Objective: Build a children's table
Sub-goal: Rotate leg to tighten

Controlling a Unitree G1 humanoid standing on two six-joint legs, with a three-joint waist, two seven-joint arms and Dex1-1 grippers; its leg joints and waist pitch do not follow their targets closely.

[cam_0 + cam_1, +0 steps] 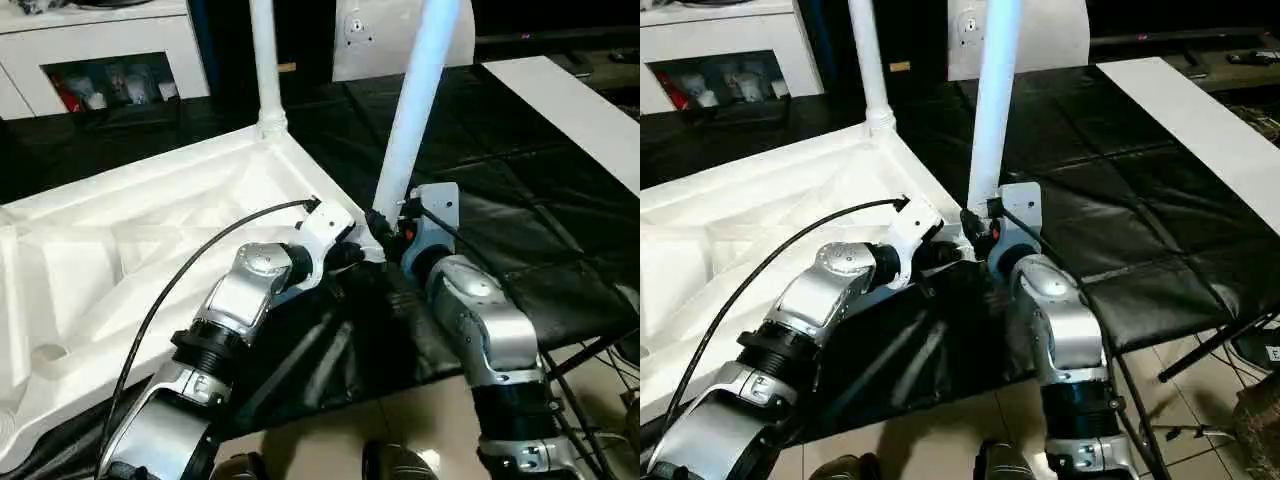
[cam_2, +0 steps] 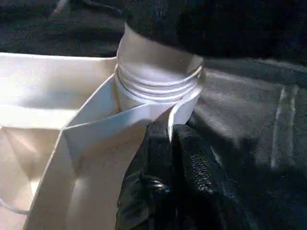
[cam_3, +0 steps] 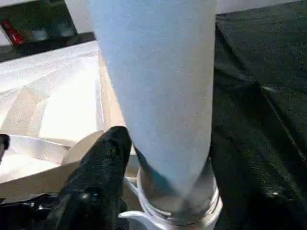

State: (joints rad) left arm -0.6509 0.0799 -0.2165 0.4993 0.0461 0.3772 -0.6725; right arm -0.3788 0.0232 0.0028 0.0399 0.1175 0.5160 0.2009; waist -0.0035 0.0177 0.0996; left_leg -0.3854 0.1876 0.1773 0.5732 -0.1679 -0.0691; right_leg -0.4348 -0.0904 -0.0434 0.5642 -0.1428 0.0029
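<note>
At the near corner of the white ribbed plastic tabletop (image 1: 150, 240), lying upside down on black padded mats (image 1: 520, 240), we see a smooth white tapered tube leg (image 1: 410, 120) standing in its threaded socket (image 2: 158, 88). Left gripper (image 2: 165, 143), pinched closed, rests on the corner rim; right gripper (image 3: 103, 158) flanks the leg base, its grip unclear.

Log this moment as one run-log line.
stage: near leg standing in tabletop corner socket | left gripper: shut at corner | far leg: installed
</note>
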